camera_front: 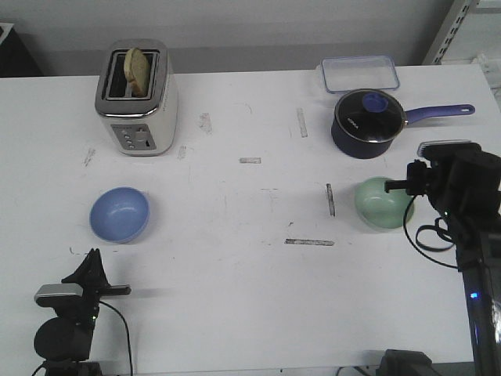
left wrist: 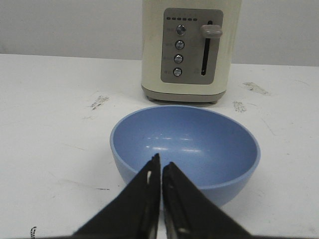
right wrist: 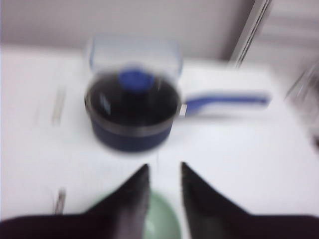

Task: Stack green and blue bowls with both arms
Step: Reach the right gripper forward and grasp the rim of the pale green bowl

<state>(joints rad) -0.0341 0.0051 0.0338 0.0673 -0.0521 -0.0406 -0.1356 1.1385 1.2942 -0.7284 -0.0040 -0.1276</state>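
On the left we see the left gripper (left wrist: 161,167) clenched on nothing, its tips meeting just near of the blue bowl (camera_front: 119,214), which sits upright on the table (camera_front: 235,274), near of the toaster (camera_front: 137,98). On the right the green bowl (camera_front: 382,203) stands near of the saucepan (camera_front: 368,123). Above its right rim the right gripper (right wrist: 164,177) is released, its fingers apart.

On the tabletop (camera_front: 235,258), a toaster (camera_front: 137,98) stands upper left with one bowl (camera_front: 119,214) below it at left. A saucepan (camera_front: 368,123) sits upper right, a container (camera_front: 358,74) behind it, the other bowl (camera_front: 382,203) below, seemingly under the right end effector (right wrist: 162,181).
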